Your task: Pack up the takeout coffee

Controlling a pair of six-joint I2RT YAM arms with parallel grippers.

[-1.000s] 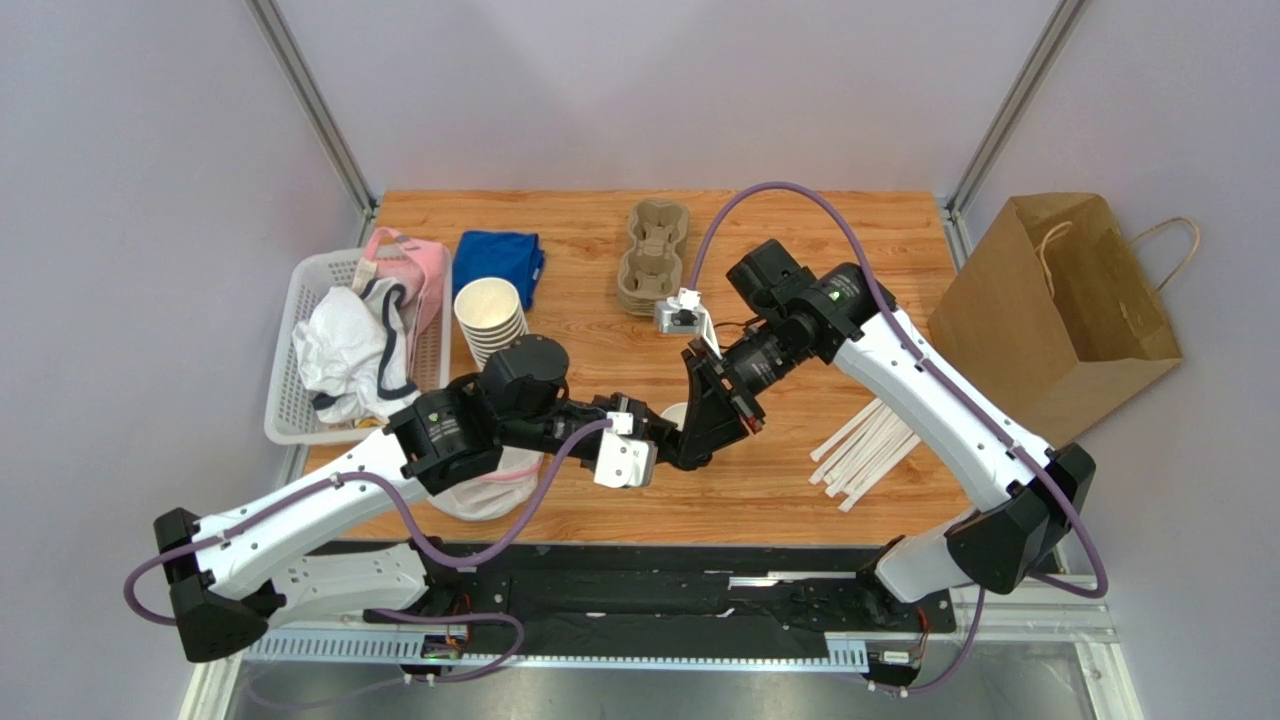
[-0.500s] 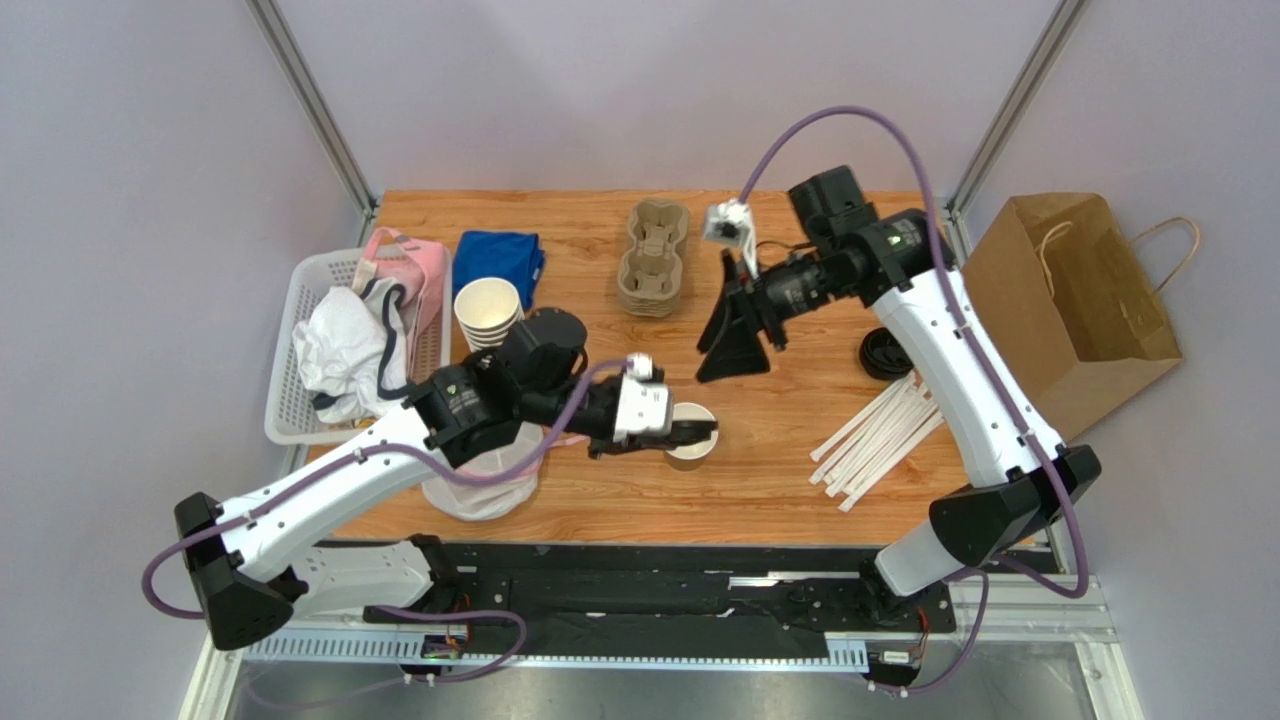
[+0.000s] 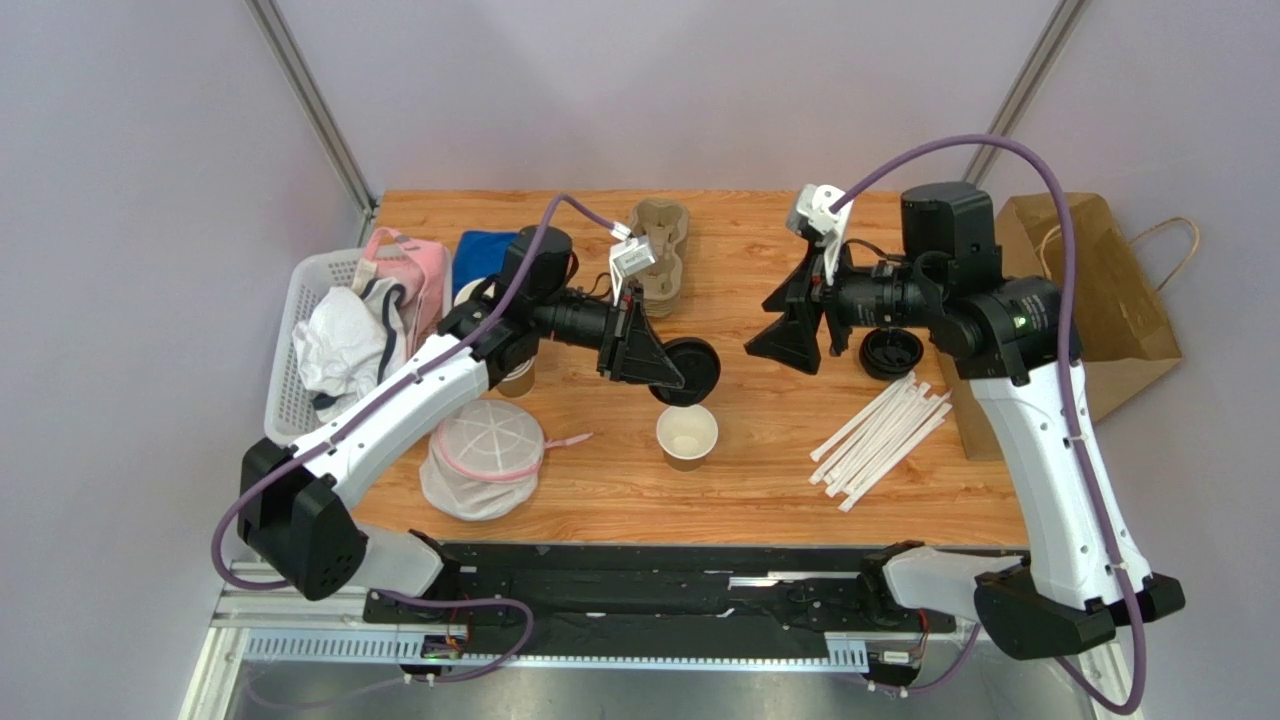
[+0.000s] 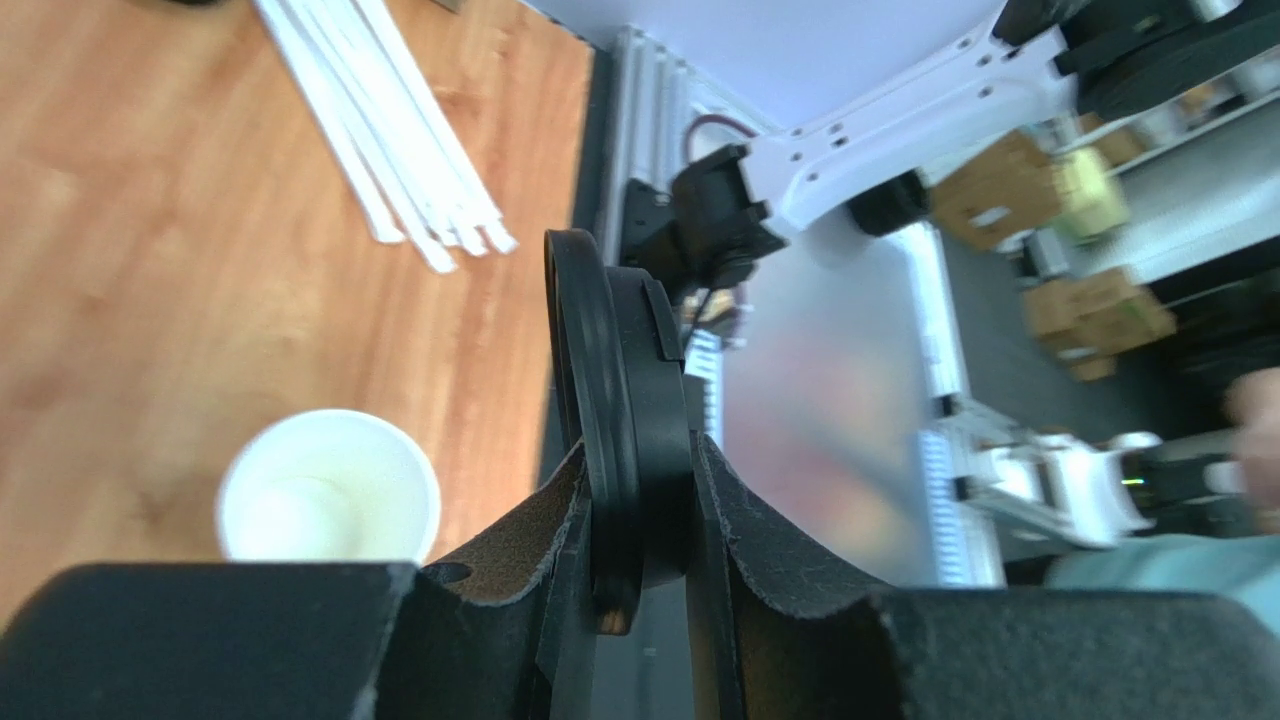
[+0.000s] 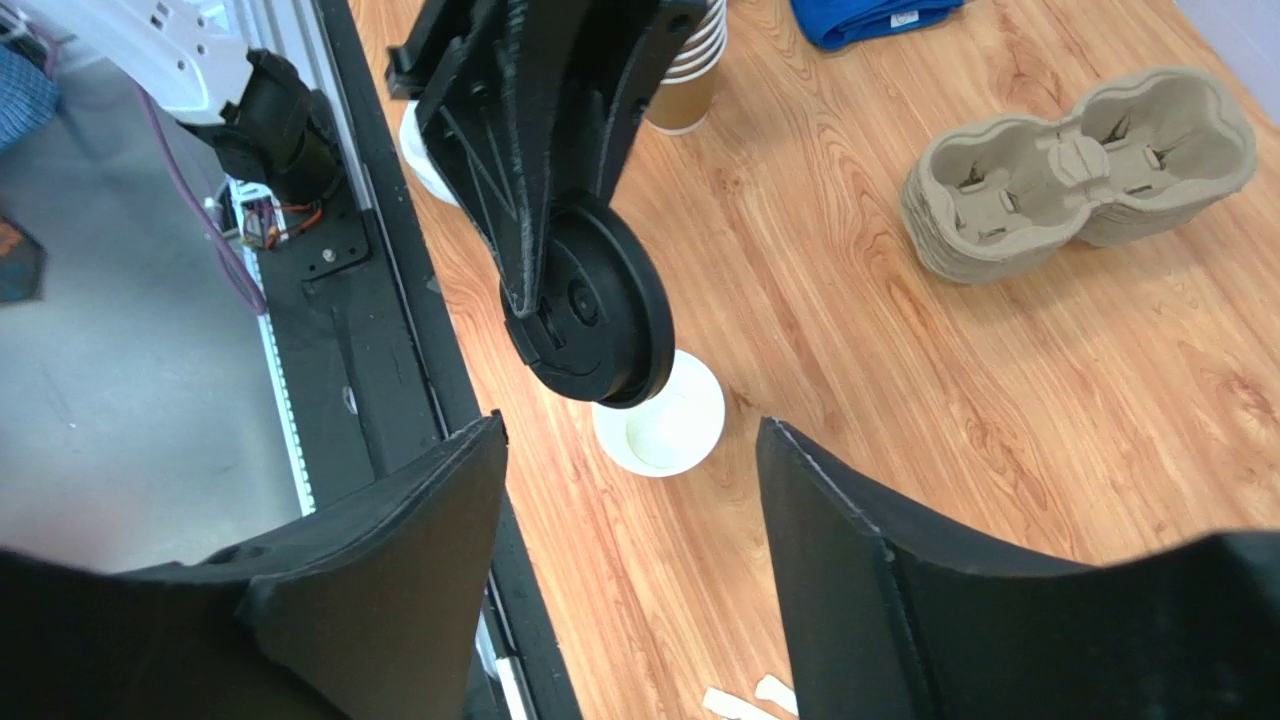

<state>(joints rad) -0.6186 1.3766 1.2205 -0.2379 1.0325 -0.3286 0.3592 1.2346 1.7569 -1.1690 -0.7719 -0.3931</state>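
Coffee cup (image 3: 687, 434) lidless, just below left gripper (image 3: 666, 377) clamping black lid (image 3: 694, 368), right gripper (image 3: 781, 348) wide

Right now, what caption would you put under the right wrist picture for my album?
Left fingers pinch a black lid on edge near an open paper cup, seen between the open right fingers.

No text, label or number is legible.
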